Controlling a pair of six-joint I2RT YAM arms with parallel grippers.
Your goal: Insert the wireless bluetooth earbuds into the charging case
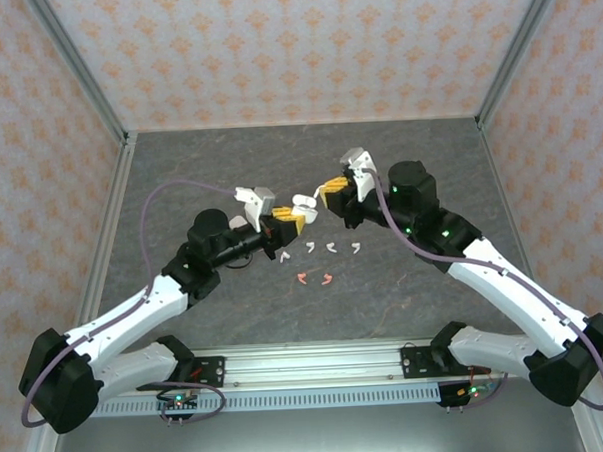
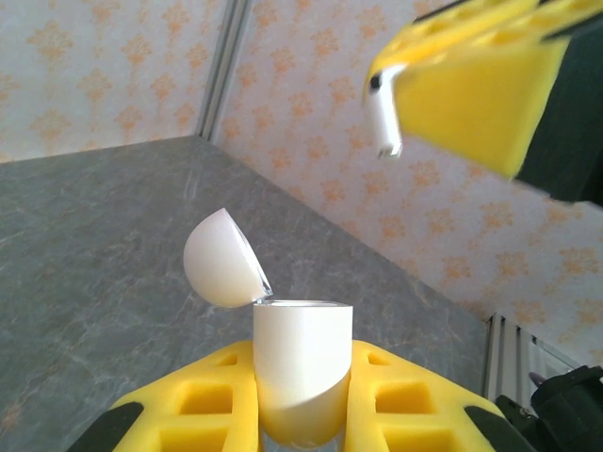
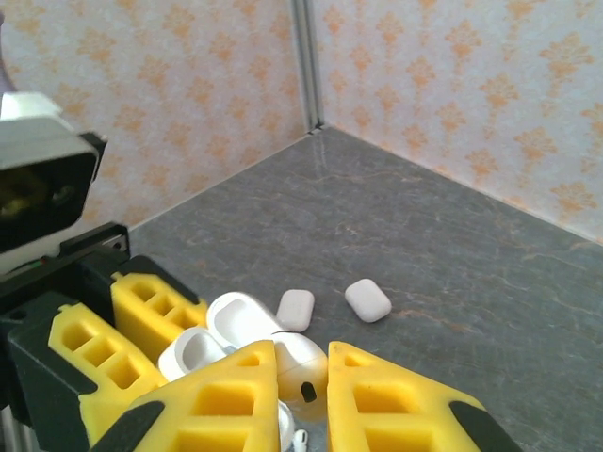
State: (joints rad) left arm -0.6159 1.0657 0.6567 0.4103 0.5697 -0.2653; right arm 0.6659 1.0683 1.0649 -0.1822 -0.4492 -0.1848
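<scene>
- Pinched between the right gripper's (image 1: 323, 196) yellow pads is a white earbud (image 2: 382, 118), its stem poking out. It sits up and to one side of the open case, not touching it.
- Clamped tight in the left gripper (image 2: 303, 363) is the white charging case (image 2: 301, 330), with its lid flipped back.
- Loose on the grey table (image 1: 429, 160) beneath both grippers lie a row of white earbuds (image 1: 331, 248) and two pink earbuds (image 1: 326, 279) nearer the bases.
- Two closed cases (image 3: 367, 299) sit side by side farther back.
</scene>
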